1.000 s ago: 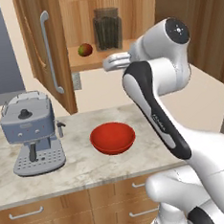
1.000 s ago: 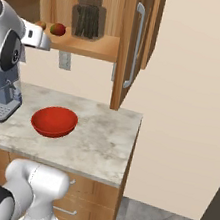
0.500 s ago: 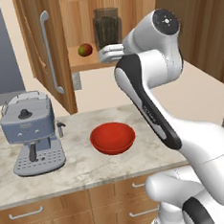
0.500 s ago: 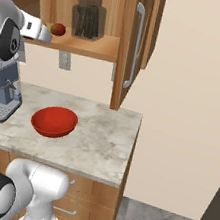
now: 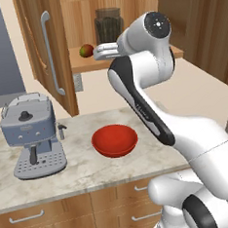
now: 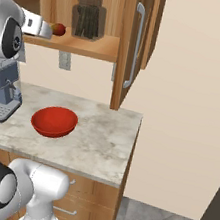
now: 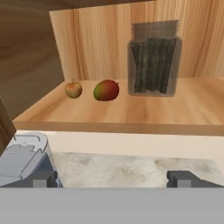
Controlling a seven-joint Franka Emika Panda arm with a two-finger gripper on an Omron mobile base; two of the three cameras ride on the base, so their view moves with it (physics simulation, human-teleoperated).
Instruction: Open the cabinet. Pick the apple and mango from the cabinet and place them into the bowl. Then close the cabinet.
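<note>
cabinet (image 5: 47, 53): both doors stand open, shelf exposed
step in hand: my guess, reaching in for the first fruit
hand (image 7: 111, 178): spread wide, holding nothing, level with the shelf and short of its front edge
mango (image 7: 106, 90): on the shelf, just beside the dark jar (image 7: 154, 59), on its left
apple (image 7: 73, 89): further left of the jar, near the mango but apart
doing it well: centre on one fruit, keep the fingers off the jar
bowl (image 5: 114, 140): on the worktop below the shelf
</note>
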